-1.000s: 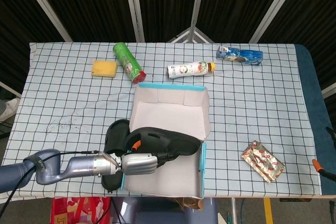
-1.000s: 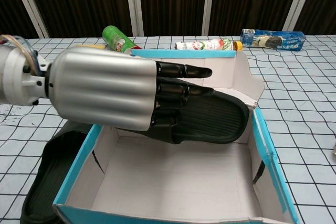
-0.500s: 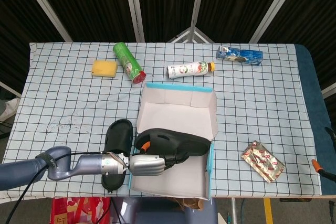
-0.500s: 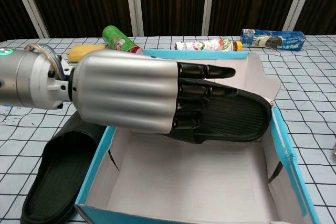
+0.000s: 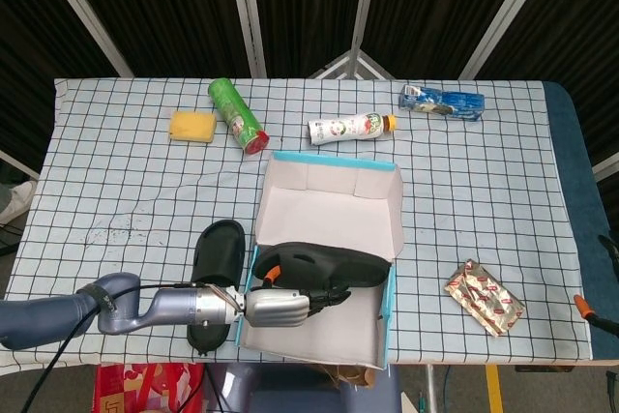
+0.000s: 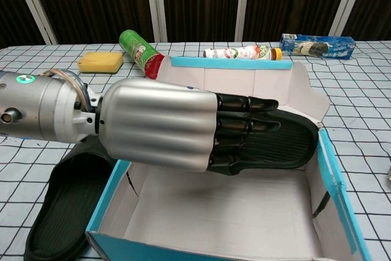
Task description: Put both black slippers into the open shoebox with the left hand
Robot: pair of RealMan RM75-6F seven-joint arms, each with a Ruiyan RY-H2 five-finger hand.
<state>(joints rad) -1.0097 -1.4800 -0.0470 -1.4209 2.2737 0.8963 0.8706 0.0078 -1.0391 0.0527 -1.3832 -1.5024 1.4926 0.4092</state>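
One black slipper (image 5: 324, 266) is held over the interior of the open shoebox (image 5: 334, 195), sole ribbing visible in the chest view, lying across the box roughly parallel to the table's near edge. The left hand (image 5: 279, 308) grips it from the box's left side, fingers (image 6: 244, 123) closed on the slipper's toe end. The second black slipper (image 5: 215, 278) lies on the table just beside the shoebox's left wall, near the near edge. Shoebox sits toward the table's near edge, about mid-width. Along the far edge: yellow sponge (image 5: 192, 125), green can (image 5: 236, 115) lying on its side, tube (image 5: 350, 128), blue carton (image 5: 442, 102). A foil packet (image 5: 484, 297) lies near the near right corner. Right hand partly seen at the right edge of the head view.
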